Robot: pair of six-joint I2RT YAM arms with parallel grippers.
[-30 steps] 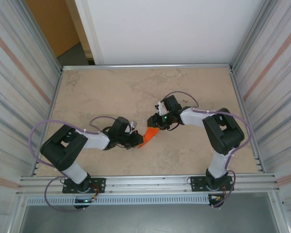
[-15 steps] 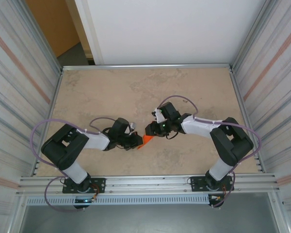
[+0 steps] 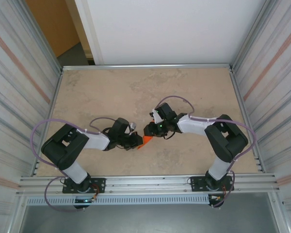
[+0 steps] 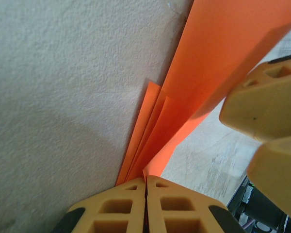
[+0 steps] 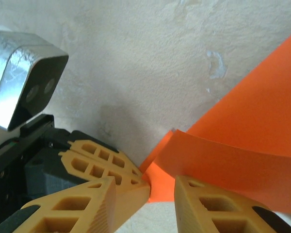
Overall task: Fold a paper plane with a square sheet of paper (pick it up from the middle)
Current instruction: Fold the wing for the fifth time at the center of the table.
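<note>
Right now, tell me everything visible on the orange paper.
The orange paper is thin, plain, bright and matte, and partly folded. In the left wrist view, several stacked layers fan out from a creased point, and one wide flap lifts and curves away. It sits low over the table, front of centre, between the two arms. The left gripper is shut on its pointed end. The right gripper has its jaws apart around a loose flap edge; whether they touch it is unclear.

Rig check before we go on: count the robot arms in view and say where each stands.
2. The left arm is bolted at the near left, the right arm at the near right; both reach inward to the orange paper. None looks hidden.
</note>
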